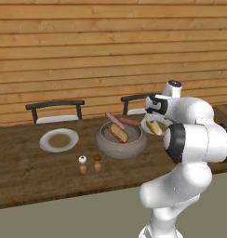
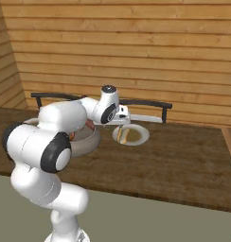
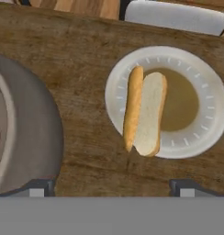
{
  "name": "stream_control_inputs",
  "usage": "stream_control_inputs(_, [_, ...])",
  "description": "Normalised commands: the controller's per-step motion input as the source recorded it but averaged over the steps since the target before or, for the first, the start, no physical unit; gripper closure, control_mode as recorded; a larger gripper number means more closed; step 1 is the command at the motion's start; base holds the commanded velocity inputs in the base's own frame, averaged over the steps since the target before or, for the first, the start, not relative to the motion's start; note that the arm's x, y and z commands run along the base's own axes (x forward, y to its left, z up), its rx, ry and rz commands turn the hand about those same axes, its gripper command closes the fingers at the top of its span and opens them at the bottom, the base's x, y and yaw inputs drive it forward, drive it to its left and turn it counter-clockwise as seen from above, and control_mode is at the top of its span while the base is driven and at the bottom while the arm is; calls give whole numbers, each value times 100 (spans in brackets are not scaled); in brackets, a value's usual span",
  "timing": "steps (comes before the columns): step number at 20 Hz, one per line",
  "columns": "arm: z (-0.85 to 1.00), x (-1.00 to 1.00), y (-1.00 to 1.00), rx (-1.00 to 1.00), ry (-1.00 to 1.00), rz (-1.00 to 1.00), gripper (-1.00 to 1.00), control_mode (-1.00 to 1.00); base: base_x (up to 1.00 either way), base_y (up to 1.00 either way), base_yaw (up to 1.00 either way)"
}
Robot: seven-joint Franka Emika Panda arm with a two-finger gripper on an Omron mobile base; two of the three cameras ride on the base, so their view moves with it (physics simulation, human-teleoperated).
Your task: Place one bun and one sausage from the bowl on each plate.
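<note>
The end effector is hovering with fingers spread wide and empty above a plate, where a bun is lying at nine o'clock.

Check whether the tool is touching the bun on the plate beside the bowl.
Apart. In the hand view the bun lies on the plate while both tips of the open tool stand clear of it, bare table between them.
</note>
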Motion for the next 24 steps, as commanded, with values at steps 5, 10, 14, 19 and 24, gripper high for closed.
stream_control_inputs(5, [61, -15, 8, 0, 0, 13, -100, -100, 0, 0, 0])
stream_control_inputs(10, [16, 3, 17, 0, 1, 10, -100, -100, 0, 0, 0])
stream_control_inputs(14, [0, 12, 49, 0, 13, 10, -100, -100, 0, 0, 0])
stream_control_inputs(19, [0, 22, 45, 0, 12, 10, -100, -100, 0, 0, 0])
stream_control_inputs(24, [0, 23, 21, 0, 8, 7, -100, -100, 0, 0, 0])
